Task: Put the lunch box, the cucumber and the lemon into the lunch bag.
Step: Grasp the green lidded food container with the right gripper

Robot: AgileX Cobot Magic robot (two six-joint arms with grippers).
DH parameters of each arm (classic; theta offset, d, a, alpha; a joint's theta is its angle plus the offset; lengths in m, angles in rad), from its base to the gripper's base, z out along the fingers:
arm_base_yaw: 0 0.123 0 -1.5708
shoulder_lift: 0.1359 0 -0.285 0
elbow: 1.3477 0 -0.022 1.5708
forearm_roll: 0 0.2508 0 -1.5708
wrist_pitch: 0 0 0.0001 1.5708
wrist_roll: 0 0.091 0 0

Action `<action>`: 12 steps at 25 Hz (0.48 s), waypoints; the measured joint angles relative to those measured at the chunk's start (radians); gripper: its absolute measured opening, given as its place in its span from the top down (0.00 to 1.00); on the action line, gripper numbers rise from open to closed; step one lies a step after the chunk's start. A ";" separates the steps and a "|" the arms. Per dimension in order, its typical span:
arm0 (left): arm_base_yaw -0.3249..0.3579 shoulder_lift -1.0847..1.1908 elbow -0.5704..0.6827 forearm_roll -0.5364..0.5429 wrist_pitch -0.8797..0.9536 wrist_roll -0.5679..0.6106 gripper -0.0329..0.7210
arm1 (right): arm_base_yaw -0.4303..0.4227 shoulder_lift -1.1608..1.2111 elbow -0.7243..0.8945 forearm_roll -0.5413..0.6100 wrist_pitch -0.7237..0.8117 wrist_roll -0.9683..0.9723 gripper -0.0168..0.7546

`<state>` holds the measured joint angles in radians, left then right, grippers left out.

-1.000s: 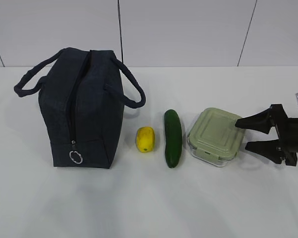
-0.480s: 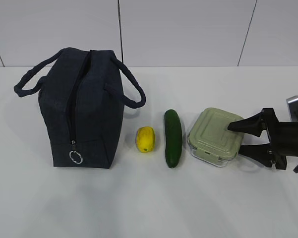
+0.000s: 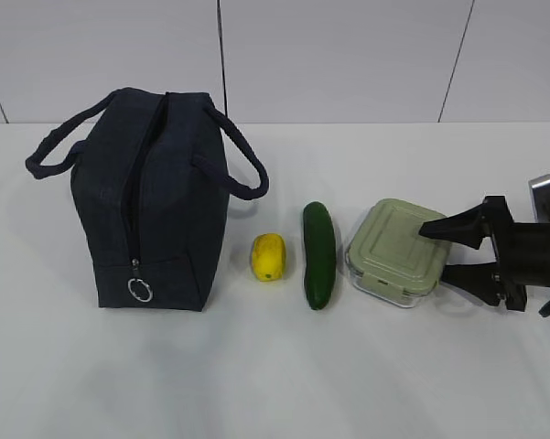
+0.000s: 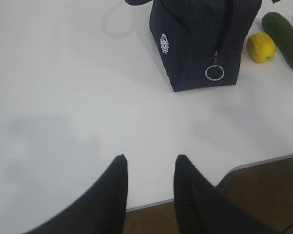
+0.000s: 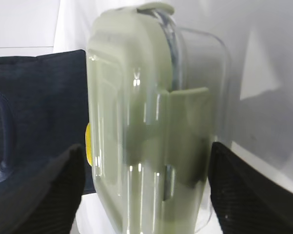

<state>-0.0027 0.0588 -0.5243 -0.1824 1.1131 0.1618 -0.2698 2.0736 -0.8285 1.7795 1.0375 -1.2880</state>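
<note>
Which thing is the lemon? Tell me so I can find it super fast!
Find the big dark lunch bag standing on the left of the white table. Right beside the bag's bottom corner, before the long green cucumber, sits the lemon. It is the only yellow thing there, small and oval, much shorter than the cucumber.

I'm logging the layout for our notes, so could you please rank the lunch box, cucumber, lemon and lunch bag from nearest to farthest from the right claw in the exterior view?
From the right claw:
1. Lunch box, between its open fingers at the box's right edge.
2. Cucumber, just left of the box.
3. Lemon, left of the cucumber.
4. Lunch bag, far left, unzipped.
</note>
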 joint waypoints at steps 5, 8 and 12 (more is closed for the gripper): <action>0.000 0.000 0.000 0.000 0.000 0.000 0.64 | 0.040 0.000 0.000 0.002 -0.027 -0.016 0.22; 0.000 0.000 0.000 0.000 0.000 0.000 0.64 | 0.055 0.000 -0.001 0.010 -0.044 -0.019 0.22; 0.000 0.000 0.000 0.000 0.000 0.000 0.64 | 0.055 0.000 -0.002 0.028 -0.051 -0.020 0.22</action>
<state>-0.0027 0.0588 -0.5243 -0.1824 1.1131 0.1618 -0.2147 2.0736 -0.8308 1.8075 0.9866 -1.3083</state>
